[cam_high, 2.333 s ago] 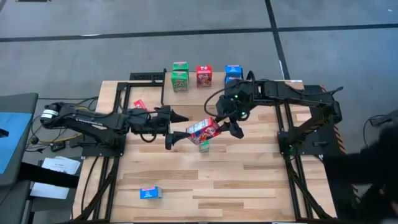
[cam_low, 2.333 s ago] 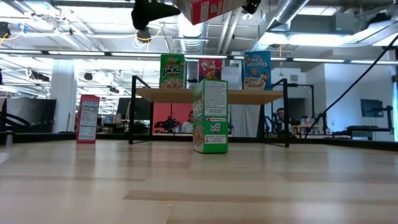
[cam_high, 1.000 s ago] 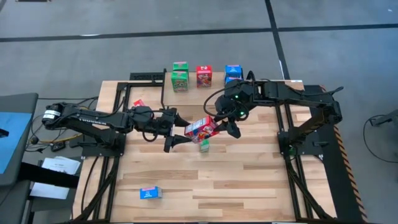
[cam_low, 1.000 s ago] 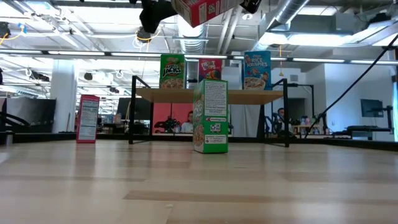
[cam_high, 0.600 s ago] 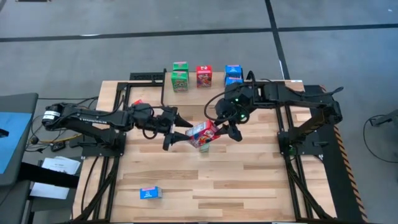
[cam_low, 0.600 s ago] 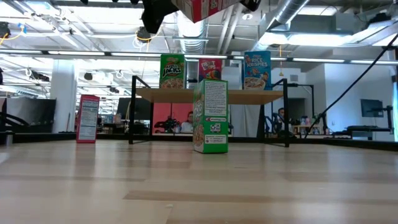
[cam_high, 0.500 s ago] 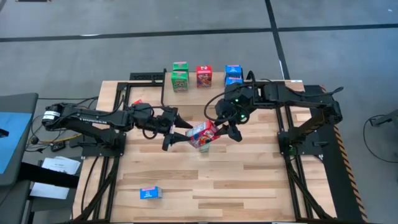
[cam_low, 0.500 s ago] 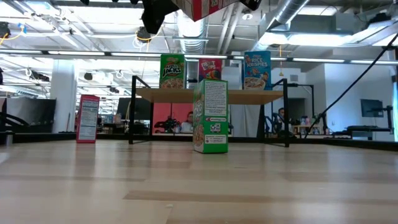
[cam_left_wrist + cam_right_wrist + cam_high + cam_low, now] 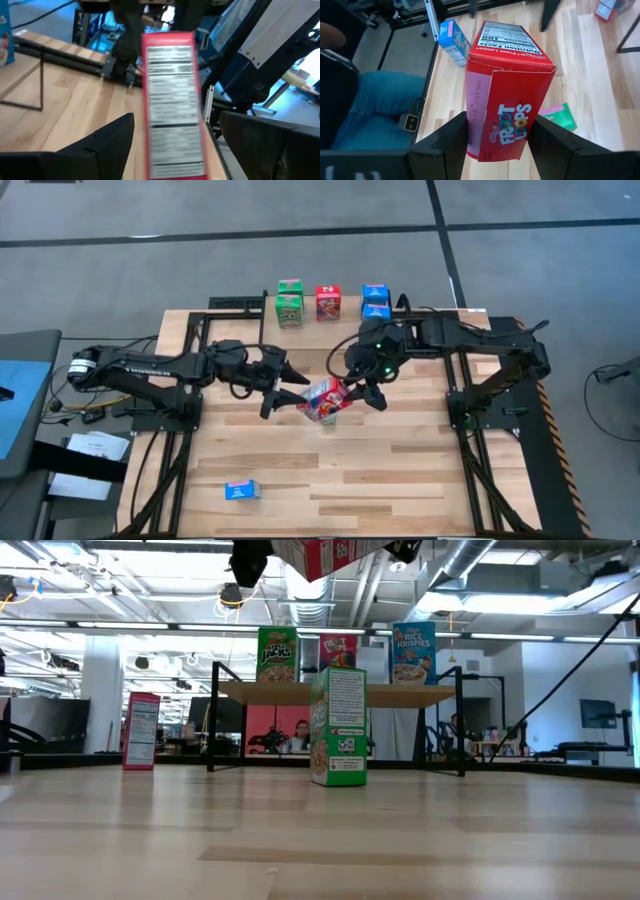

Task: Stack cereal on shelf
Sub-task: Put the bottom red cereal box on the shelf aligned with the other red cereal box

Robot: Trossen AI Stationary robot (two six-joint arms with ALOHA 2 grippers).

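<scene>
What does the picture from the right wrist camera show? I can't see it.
The right gripper holds a red Froot Loops box up above the wooden table. Below it lie a blue box and a green box, and a person's leg in jeans shows beside the table.

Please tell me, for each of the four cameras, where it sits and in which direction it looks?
High: overhead, straight down; both arms, right claw holding the Froot Loops box.
Low: table height, level toward the shelf; the same box above.
Left wrist: between the left claw's fingers, facing that box.
Right wrist: past its fingers clamping it.
All four views share the box.
</scene>
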